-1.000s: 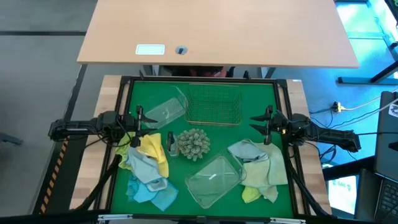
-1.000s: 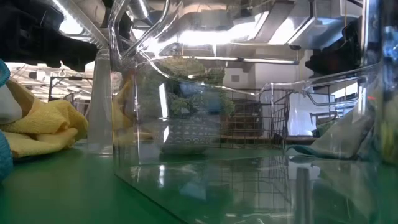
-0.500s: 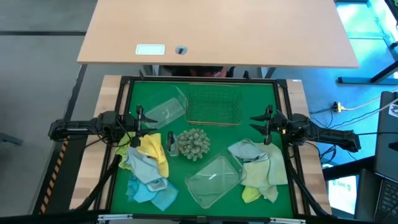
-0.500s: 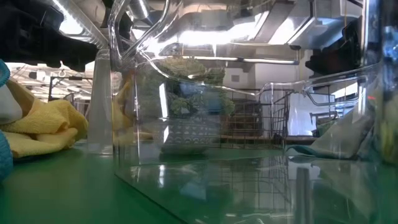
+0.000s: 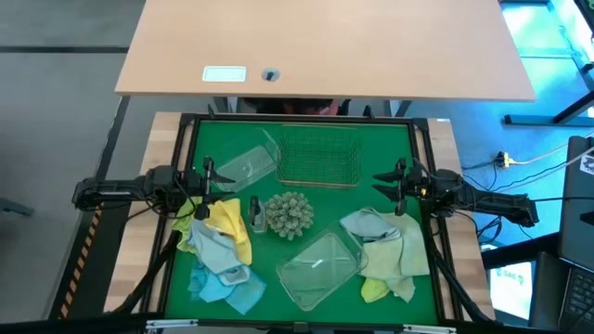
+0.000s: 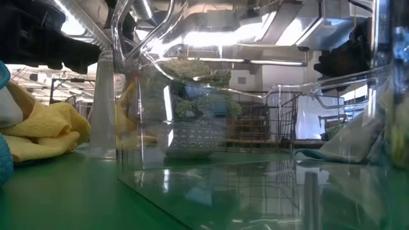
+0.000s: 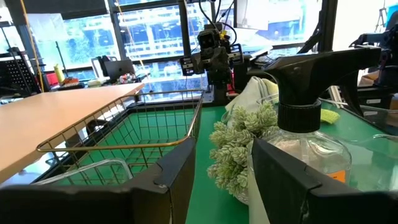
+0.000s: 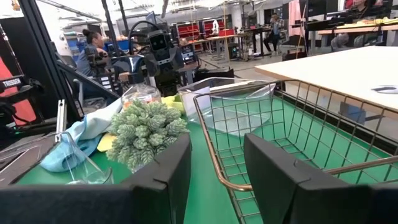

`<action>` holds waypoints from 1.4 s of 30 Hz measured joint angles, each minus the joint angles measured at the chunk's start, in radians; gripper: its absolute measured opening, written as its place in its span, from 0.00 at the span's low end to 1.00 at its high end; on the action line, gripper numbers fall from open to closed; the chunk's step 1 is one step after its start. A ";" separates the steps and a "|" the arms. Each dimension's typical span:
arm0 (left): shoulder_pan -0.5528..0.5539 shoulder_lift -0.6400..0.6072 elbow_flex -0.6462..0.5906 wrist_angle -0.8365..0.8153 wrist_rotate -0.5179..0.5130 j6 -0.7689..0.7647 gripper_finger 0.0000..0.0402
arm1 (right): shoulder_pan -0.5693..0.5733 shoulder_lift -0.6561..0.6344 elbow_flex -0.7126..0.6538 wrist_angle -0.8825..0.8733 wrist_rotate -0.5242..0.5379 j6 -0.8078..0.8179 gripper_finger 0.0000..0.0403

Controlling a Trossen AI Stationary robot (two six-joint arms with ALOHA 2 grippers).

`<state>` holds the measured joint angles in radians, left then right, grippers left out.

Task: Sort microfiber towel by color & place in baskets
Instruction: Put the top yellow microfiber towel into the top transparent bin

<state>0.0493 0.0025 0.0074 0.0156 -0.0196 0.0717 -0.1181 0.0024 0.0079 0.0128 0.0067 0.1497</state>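
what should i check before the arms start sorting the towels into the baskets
1. Left end effector open and empty, at the mat's left edge: ok.
2. Right end effector open and empty, at the right edge: ok.
3. Wire basket upright, empty: ok.
4. Far clear tub and near clear tub both lie tilted: not ok.
5. Left towel pile mixes yellow and blue; right towel pile mixes blue and lime: not ok.
6. Spiky ball and spray bottle sit mid-mat between piles and baskets: not ok.
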 joint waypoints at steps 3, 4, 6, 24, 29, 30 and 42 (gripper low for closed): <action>0.000 0.000 0.000 0.007 -0.069 -0.087 0.38 | 0.000 0.000 0.000 0.000 0.000 0.000 0.37; 0.000 0.000 0.000 0.013 -0.100 -0.116 0.38 | 0.000 0.000 0.000 0.000 0.000 0.000 0.37; 0.000 0.000 0.000 0.024 -0.164 -0.158 0.38 | 0.000 0.000 0.000 0.000 0.000 0.000 0.37; 0.001 0.004 0.018 0.157 -0.326 -0.240 0.38 | 0.000 0.000 0.000 0.000 0.000 0.000 0.37; 0.000 0.051 0.158 0.001 -0.307 -0.187 0.38 | 0.000 0.000 0.000 0.000 0.000 0.001 0.37; 0.000 0.069 0.200 -0.059 -0.307 -0.185 0.38 | 0.000 0.000 0.000 0.000 0.000 0.001 0.37; -0.001 0.415 0.517 -0.522 0.036 -0.261 0.38 | 0.000 0.000 0.000 0.000 0.000 0.001 0.37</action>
<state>0.0483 0.4176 0.5243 -0.5060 0.0168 -0.1889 -0.1181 0.0021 0.0078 0.0129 0.0071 0.1504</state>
